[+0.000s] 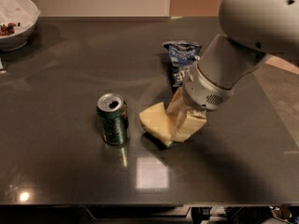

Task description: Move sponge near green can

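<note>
One dark tabletop [56, 171] fills most of the view. The robot's pale arm [243, 45] reaches in from the far right and slants down toward the middle. A white bowl [14, 17] sits at the far left corner. A blue chip bag [180, 59] lies far of centre, partly behind the arm. The tool [184, 122] is at the middle, clamped on the right part of the sponge [156, 122]. The pale yellow sponge is tilted, its left end pointing at the green can [113, 119]. The can stands upright just beside it on the left, with a narrow gap between them.
</note>
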Robot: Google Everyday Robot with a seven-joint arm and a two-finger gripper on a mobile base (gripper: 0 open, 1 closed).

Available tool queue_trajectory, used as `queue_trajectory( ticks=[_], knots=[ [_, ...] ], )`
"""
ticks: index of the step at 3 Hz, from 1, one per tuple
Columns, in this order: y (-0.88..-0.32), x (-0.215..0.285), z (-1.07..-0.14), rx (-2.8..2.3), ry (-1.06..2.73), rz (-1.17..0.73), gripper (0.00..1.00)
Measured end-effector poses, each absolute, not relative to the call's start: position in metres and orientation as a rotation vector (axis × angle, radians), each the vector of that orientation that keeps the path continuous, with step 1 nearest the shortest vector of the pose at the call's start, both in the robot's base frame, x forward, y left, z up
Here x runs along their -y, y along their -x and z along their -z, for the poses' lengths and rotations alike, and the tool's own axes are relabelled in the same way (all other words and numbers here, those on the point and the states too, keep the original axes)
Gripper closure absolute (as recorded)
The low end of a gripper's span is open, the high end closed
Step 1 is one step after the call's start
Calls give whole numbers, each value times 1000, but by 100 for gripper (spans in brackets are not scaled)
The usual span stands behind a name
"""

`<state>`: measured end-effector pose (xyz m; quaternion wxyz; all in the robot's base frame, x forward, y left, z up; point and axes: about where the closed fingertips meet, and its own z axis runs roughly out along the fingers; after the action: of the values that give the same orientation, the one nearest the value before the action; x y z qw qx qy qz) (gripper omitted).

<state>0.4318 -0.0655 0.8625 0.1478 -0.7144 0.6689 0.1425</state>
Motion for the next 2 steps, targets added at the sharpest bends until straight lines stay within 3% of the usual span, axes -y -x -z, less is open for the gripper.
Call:
queue_trajectory(
  ticks=[1, 2],
  knots=[
    [-427, 55, -860, -1899, 2075, -438, 100],
    [-418, 46, -858, -1882, 2087, -465, 83]
  ],
)
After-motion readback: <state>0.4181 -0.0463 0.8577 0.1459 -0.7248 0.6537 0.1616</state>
